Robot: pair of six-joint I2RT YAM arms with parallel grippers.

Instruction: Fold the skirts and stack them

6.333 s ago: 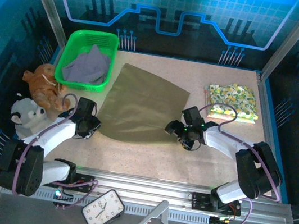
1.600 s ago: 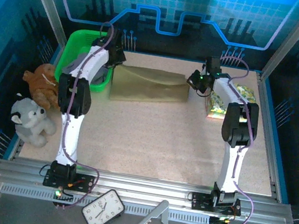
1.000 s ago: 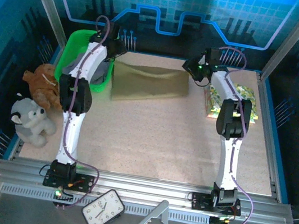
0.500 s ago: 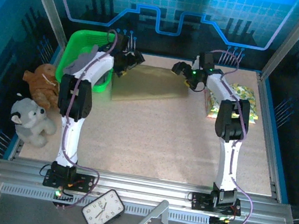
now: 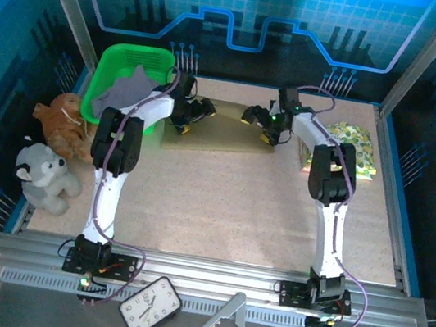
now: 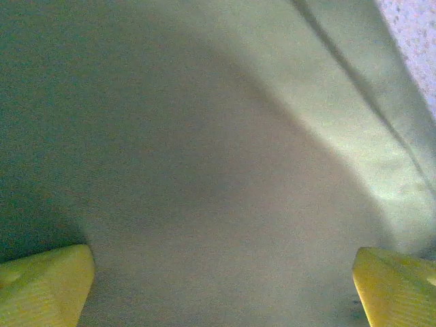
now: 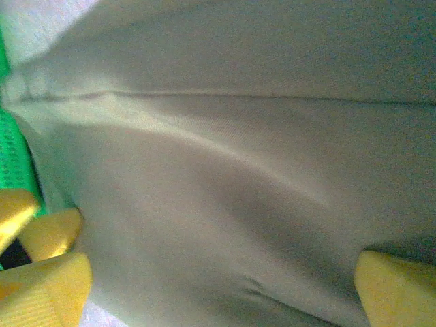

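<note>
While both arms reach far over the worktop (image 5: pixel 220 205), the left claw (image 5: pixel 195 118) and the right claw (image 5: pixel 256 123) are spread wide and hold nothing. They are low above the folded olive-khaki skirt (image 5: pixel 222 129) near the far edge. I cannot tell if the tips touch it. The floral skirt (image 5: pixel 352 145) lies to the right, and the grey-lavender skirt (image 5: pixel 126 91) is in the green basket (image 5: pixel 140 51).
</note>
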